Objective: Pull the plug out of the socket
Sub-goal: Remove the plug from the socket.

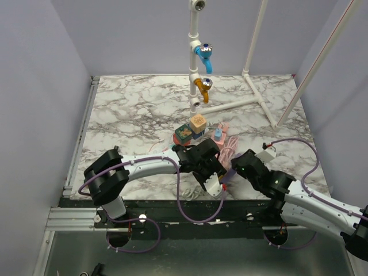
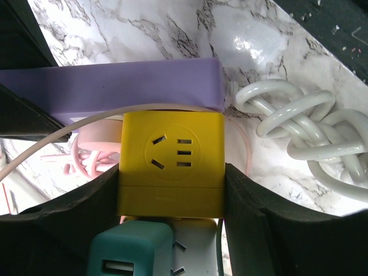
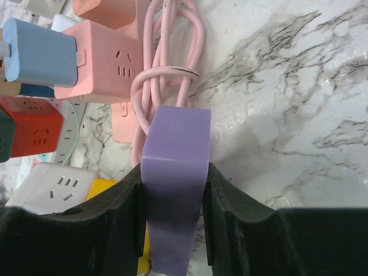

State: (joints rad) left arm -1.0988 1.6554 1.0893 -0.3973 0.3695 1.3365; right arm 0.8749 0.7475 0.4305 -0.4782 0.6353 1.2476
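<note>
your left gripper (image 2: 171,175) has its dark pads (image 2: 86,218) flat against the two side faces of the yellow cube (image 2: 171,150), so it reads as clamped on that cube. your right gripper (image 3: 174,184) is clenched on the narrow end of the purple strip (image 3: 175,144). the cube, which i take to be the socket, sits butted tight against the long side of the strip near its end. both are held above the marble table (image 3: 299,86) in the clutter just in front of the arm bases. a thin white cord (image 2: 172,105) runs along the seam between them, a teal charger (image 2: 129,250) sits just below the cube, and a knotted white cable (image 2: 305,126) lies beside it. the pins themselves are hidden, so you can't see how deep they seat. expect both pieces to be light, rigid, glossy plastic. the smooth faces will likely slip under a weak squeeze, and the cube would simply follow the strip if it weren't anchored. the flat opposite sides, about mid-height, look like the right place to hold the cube. keep the cube pinned with the left hand. when you pull, go straight away from the cube's face. i'd judge that twisting or rocking risks jamming or bending the pins, and the white cord may snag.
</note>
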